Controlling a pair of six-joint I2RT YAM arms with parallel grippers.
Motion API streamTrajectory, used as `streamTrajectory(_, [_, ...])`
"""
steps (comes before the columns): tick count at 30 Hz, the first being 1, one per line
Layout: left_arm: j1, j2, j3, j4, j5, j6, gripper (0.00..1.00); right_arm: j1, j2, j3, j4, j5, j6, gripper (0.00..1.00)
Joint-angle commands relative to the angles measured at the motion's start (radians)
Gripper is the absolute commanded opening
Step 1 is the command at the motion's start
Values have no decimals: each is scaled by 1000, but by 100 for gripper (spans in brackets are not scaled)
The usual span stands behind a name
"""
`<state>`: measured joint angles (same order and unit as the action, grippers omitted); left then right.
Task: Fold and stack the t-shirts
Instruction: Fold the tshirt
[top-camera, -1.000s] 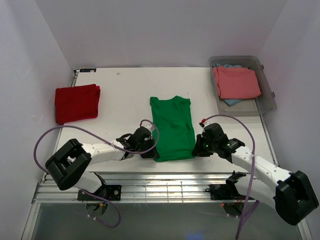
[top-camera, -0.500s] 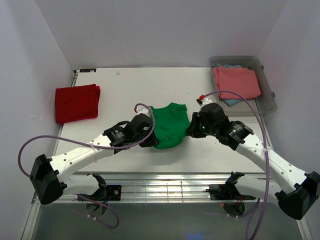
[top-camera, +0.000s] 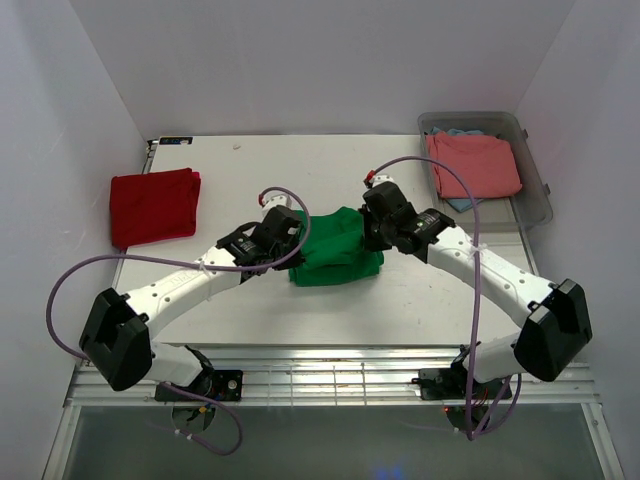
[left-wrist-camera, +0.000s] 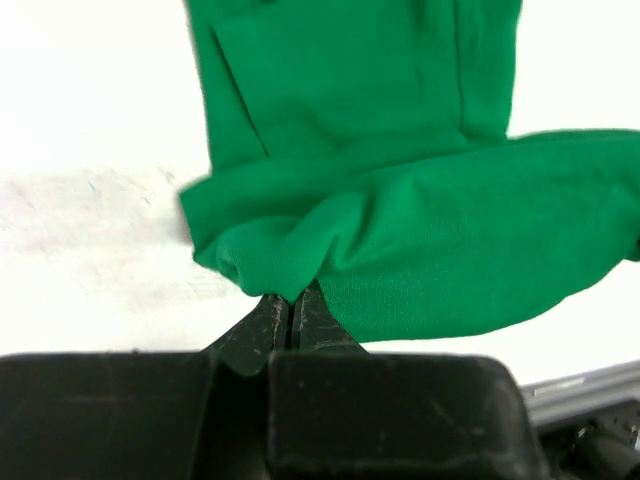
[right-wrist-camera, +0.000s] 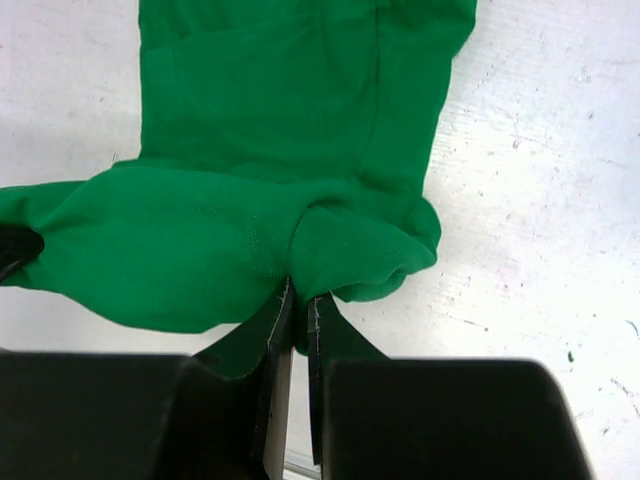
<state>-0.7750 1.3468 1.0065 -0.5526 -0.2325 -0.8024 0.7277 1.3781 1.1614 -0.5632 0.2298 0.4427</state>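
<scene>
Three plain pale walls (top-camera: 320, 60) close in a white counter (top-camera: 250, 170). A folded red tee (top-camera: 153, 205) lies near the counter's left edge. A green tee (top-camera: 335, 250) sits in the middle of the counter.

At the far right corner stands a clear bin (top-camera: 541, 208). A folded salmon-pink tee (top-camera: 472, 165) lies in it on top of a light blue tee (top-camera: 462, 204), which peeks out at the bin's near and far ends.

A second ago the green tee lay flat and long, with both tools down at its near hem. Now that hem has been carried away from the arm bases and over the far half, so the tee is doubled into a shorter, bunched shape. The left tool (left-wrist-camera: 290, 303) is pinched tight on the hem's left corner. The right tool (right-wrist-camera: 297, 300) is clamped on its right corner, with cloth gathered between the fingers.
</scene>
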Motion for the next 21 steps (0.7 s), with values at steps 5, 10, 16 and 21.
streamTrajectory(5, [118, 52, 11, 117, 82, 77, 0, -36, 111, 128, 62, 62, -65, 8])
streamTrajectory(10, [178, 152, 40, 178, 174, 107, 0, -77, 197, 164, 74, 46, -102, 8])
streamTrajectory(16, [217, 293, 130, 209, 231, 143, 0, -109, 305, 218, 86, 23, -142, 8])
streamTrajectory(21, [258, 376, 190, 214, 268, 160, 0, -140, 397, 271, 95, 2, -170, 8])
